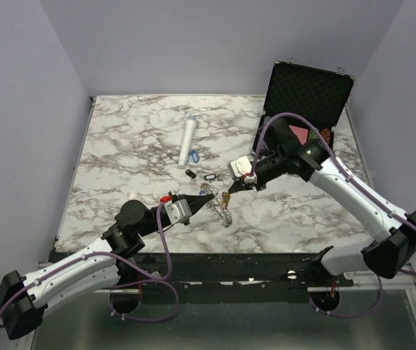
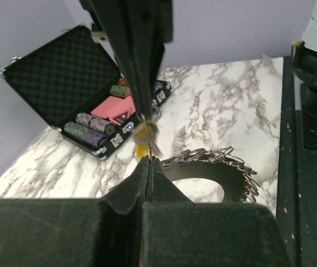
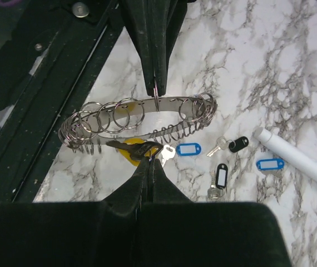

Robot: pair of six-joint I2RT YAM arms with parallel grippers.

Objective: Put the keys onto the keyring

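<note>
The keyring [image 3: 169,103], a large silvery band fringed with small split rings, is held up on edge over the marble; it also shows in the left wrist view [image 2: 214,175] and the top view [image 1: 221,210]. My left gripper [image 2: 148,160] is shut on one small ring at its rim. My right gripper [image 3: 151,161] is shut on a key bunch with a yellow tag [image 3: 129,153], held right beside the keyring. Loose keys lie on the table: a blue-tagged one [image 3: 188,149], two black-tagged ones [image 3: 238,144] [image 3: 221,175] and another blue-tagged one [image 3: 270,165].
A white cylinder [image 1: 188,141] lies behind the loose keys. An open black case [image 1: 306,95] with poker chips [image 2: 89,127] and a pink card stands at the back right. The table's dark front rail [image 1: 215,262] runs just in front of the keyring.
</note>
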